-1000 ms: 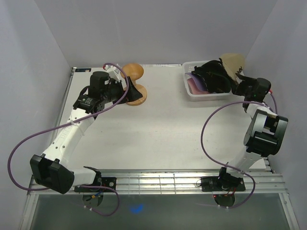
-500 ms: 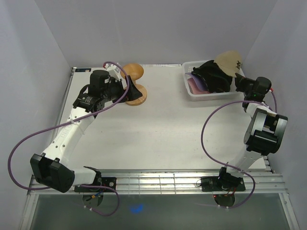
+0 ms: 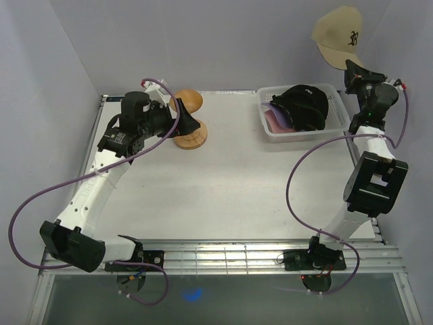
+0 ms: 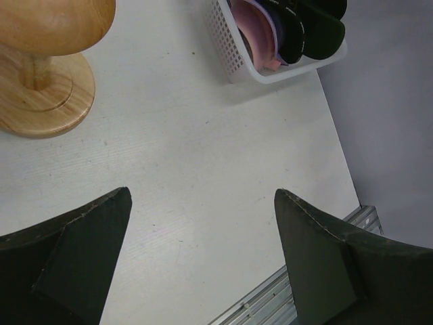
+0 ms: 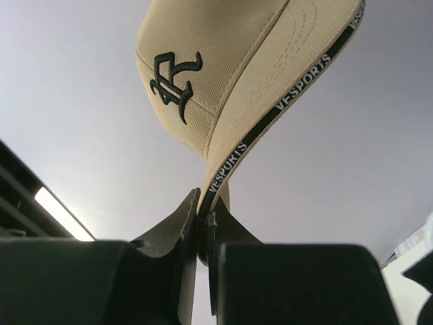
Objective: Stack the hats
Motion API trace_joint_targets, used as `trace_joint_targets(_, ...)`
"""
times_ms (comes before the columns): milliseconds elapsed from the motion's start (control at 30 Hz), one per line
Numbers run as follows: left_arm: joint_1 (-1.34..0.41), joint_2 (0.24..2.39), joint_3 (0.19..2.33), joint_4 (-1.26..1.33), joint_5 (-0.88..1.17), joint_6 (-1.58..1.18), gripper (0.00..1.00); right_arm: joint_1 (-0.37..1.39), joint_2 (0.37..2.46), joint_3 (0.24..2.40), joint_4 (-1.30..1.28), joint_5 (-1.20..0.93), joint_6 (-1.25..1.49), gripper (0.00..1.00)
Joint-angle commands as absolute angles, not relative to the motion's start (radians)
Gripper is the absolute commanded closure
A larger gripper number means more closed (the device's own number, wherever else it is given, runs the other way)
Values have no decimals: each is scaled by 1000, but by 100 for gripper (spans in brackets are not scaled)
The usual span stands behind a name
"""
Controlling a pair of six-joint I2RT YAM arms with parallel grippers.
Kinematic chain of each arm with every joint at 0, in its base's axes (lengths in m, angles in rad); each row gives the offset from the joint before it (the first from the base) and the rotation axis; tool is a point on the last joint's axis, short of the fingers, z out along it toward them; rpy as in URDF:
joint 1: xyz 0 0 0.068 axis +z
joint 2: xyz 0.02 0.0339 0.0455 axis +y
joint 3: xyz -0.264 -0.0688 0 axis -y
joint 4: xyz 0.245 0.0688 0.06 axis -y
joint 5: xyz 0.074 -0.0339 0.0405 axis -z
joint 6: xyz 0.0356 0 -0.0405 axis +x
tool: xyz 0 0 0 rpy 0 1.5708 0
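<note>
White table boxed in by pale grey walls: I hold a tan fabric baseball cap high over the far right corner.

My right gripper is pinched shut on the cap's brim, at its black lettered outer edge. My left gripper hangs open and empty near the round wooden mushroom-shaped stand. I judge it best to keep the pinch firm and carry the cap slowly towards the stand. The cap is soft, with a dark embroidered logo. A black cap and a pink cap lie in the white plastic mesh basket.

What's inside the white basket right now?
A black cap lies on top in the basket, with a pink cap showing at its left. Anything beneath the black cap is covered.
</note>
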State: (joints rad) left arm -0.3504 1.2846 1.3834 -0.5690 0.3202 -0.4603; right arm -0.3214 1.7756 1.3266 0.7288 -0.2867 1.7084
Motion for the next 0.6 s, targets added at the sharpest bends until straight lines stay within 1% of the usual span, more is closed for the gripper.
trace_joint_targets(0, -353, 1267, 1442, -581, 293, -451, 3, -285, 1758, 1394, 847, -324, 1686, 92)
trace_joint_targets(200, -353, 1256, 1564, -592, 235, -500, 4, -167, 1721, 1433, 863, -351, 1614, 92)
trace_joint_targets(300, -353, 1250, 1646, -589, 209, -532, 4, -63, 1730, 1468, 879, -351, 1576, 92)
trace_joint_targets(433, -353, 1239, 1715, -581, 170, -589, 4, 151, 1762, 1552, 827, -344, 1488, 92)
trace_joint_targets(567, -353, 1238, 1755, -580, 130, -610, 4, 317, 1804, 1597, 778, -310, 1407, 92)
